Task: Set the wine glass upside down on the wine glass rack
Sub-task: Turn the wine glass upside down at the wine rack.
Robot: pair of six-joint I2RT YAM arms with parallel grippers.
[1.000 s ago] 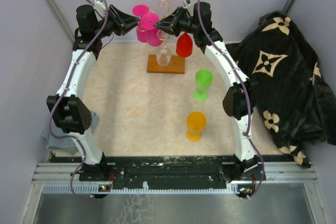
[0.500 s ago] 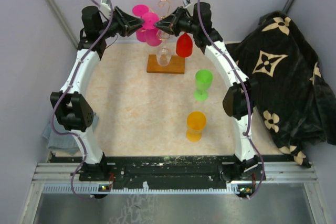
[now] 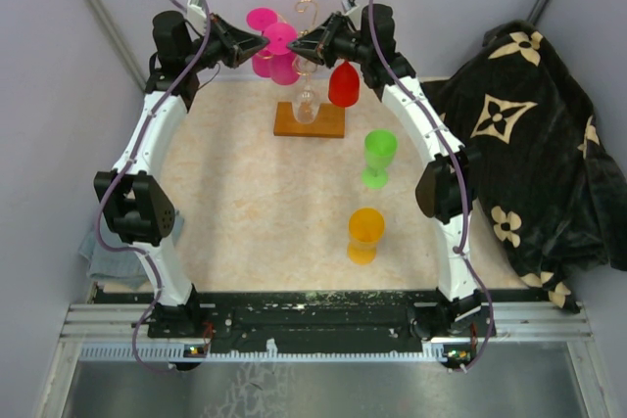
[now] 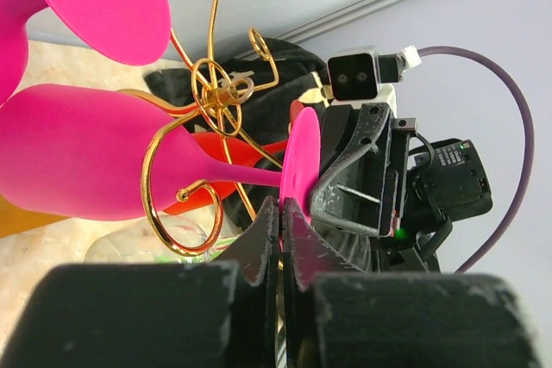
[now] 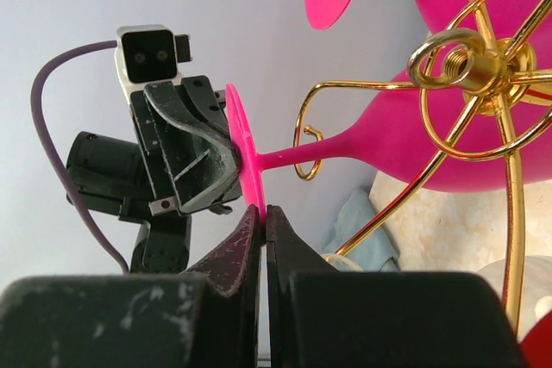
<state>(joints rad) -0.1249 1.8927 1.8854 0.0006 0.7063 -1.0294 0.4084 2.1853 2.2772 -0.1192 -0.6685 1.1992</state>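
Observation:
A pink wine glass (image 3: 285,66) hangs upside down in a scroll arm of the gold wire wine glass rack (image 3: 307,9), which stands on an orange-brown wooden base (image 3: 327,124). Its round foot (image 4: 302,157) lies between the two grippers. My left gripper (image 4: 282,204) is shut, its tips at the foot's lower rim. My right gripper (image 5: 262,210) is shut too, and its tips touch the same foot (image 5: 246,161) from the other side. In the top view the left gripper (image 3: 266,42) and the right gripper (image 3: 293,47) face each other at the rack's top.
A second pink glass (image 3: 263,19), a red glass (image 3: 344,85) and a clear glass (image 3: 305,105) are also at the rack. A green glass (image 3: 378,157) and an orange glass (image 3: 364,235) stand on the table. A black patterned cloth (image 3: 529,144) lies at right.
My left arm shifted slightly toward the rack and its jaws closed. The right arm and the glasses have not visibly moved.

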